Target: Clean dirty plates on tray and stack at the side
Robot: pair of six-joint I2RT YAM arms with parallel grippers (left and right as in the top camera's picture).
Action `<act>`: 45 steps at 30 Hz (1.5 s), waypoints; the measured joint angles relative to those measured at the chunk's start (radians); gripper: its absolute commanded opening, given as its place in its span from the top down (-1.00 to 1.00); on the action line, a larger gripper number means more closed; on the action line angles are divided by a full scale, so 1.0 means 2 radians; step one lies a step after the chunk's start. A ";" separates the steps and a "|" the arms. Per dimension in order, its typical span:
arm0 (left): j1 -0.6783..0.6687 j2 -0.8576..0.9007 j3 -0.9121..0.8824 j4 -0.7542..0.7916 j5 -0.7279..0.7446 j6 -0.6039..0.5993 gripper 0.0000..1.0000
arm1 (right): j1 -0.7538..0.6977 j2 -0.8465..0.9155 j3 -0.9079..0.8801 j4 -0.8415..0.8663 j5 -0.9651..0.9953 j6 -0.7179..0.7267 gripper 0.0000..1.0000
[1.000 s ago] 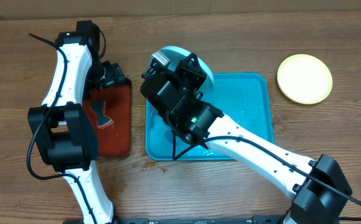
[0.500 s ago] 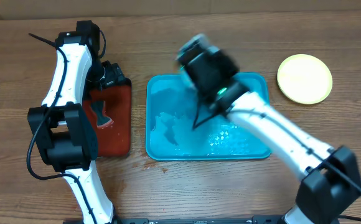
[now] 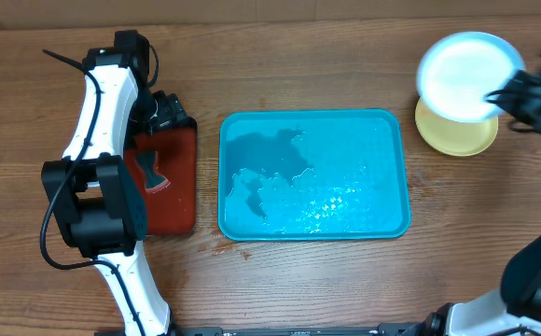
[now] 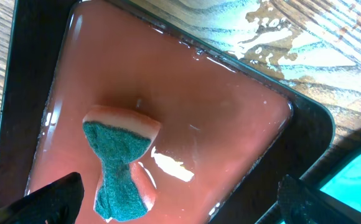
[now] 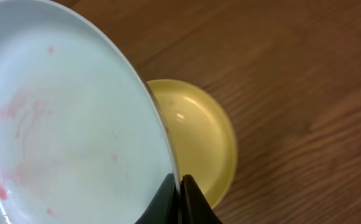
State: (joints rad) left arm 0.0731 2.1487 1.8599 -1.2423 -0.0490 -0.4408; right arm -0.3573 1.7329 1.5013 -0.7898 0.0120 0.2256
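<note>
Two plates: both are at the table's far right, only a small gap from the blue tray.
White plate: it is held tilted in the air and, seen from overhead, overlaps the far edge of the yellow plate. Whether the two touch cannot be told.
Smears: the right wrist view shows faint pink marks on the white plate's face, strongest near its left edge.
Yellow plate: it lies flat on the wood, right way up, partly covered by the white one.
Right gripper: its fingers are pinched on the white plate's rim, one on each face, pressed close with only the rim between them.
Tray: the blue tray sits mid-table with no plate in it. A film of water is spread over its floor, thickest in the left half.
Left gripper: its fingers are spread wide and hold nothing. It hangs over the red tray.
Red tray: it is black-rimmed and glossy wet, and lies just left of the blue tray.
Sponge: green face up and squeezed narrow at the waist, it lies on the red tray's floor, below and between the spread fingers, touching neither.
Table: brown wood, with a wet patch beside the red tray's corner in the left wrist view.
</note>
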 measured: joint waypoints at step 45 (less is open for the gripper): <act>0.000 0.000 0.000 0.001 0.000 0.000 -0.99 | 0.060 -0.153 -0.010 -0.275 -0.086 0.044 -1.00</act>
State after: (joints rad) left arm 0.0731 2.1487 1.8599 -1.2407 -0.0490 -0.4408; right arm -0.2371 1.4269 1.4811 -1.3407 -0.1600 0.3138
